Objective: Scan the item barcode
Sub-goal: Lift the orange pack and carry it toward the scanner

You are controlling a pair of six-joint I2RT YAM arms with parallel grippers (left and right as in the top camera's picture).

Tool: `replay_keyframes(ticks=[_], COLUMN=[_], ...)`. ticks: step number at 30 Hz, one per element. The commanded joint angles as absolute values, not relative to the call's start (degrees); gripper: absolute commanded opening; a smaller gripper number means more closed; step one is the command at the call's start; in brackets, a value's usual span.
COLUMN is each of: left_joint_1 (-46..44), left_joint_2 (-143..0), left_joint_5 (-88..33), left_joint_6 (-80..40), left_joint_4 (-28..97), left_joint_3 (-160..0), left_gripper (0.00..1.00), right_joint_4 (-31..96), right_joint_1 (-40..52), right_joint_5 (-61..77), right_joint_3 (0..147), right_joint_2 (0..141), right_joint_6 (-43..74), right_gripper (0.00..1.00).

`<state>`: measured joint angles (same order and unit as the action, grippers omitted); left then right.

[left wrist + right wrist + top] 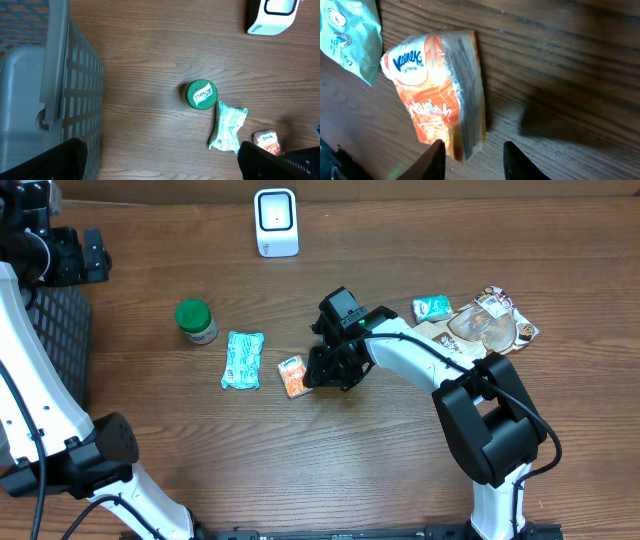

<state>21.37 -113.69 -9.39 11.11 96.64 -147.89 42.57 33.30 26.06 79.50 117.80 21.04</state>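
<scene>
Left gripper (160, 152) hangs with its jaws spread wide and nothing between them. It is far to the left of the white scanner (275, 222), above the rim of the grey mesh basket (75, 70). Left of the scanner and nearer the robot, a green-lidded jar (196, 320) stands upright on the wooden table (180, 440). A teal pouch (243, 359) lies flat a little farther from the scanner than the jar, its long axis running roughly toward and away from the scanner.

The orange tissue pack (292, 376) lies flat almost straight in front of the scanner, well apart from it and just beside the pouch. Its long axis also runs roughly toward the scanner, tilted a little. The end with the white brand oval points to the scanner's side and the plain orange end points toward the robot. Its printed face is up.

The right gripper (472, 160) sits at that plain end with its jaws partly apart, gripping nothing. A corner of the pack lies between the fingertips (437, 160), close to one and with bare table before the other.

Right of the scanner and nearer the robot lies a small teal packet (432, 308). A clear crinkled bag (492, 325) rests farther right again.
</scene>
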Motion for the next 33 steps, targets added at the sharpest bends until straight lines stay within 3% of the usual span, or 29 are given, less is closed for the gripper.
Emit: replay_keyframes(ticks=[1, 17, 20, 23, 24, 33], left_joint_1=[21.3, 21.3, 21.3, 21.3, 21.3, 21.3], left_joint_2=[-113.6, -113.6, -113.6, -113.6, -113.6, -113.6], left_joint_5=[-10.0, -10.0, -10.0, -10.0, -10.0, -10.0], left_joint_6=[11.6, 11.6, 11.6, 11.6, 11.6, 11.6], left_joint_4=[96.6, 96.6, 96.6, 96.6, 96.6, 96.6], left_joint_3=[-148.1, -148.1, -148.1, -148.1, -148.1, -148.1], left_gripper=[0.99, 1.00, 0.99, 1.00, 1.00, 1.00], right_joint_4=[41.8, 38.2, 38.4, 39.1, 39.5, 56.4], right_joint_1=[33.1, 36.4, 36.8, 36.2, 35.8, 23.5], right_joint_5=[27.1, 23.6, 23.6, 23.7, 23.7, 34.2], right_joint_3=[80.8, 80.6, 80.5, 80.5, 80.6, 86.7], right_joint_2=[115.5, 119.6, 120.3, 120.2, 120.2, 115.2], right_joint_6=[22.7, 28.8, 28.8, 28.7, 28.7, 12.9], right_gripper=[0.34, 0.27, 0.20, 0.04, 0.04, 0.04])
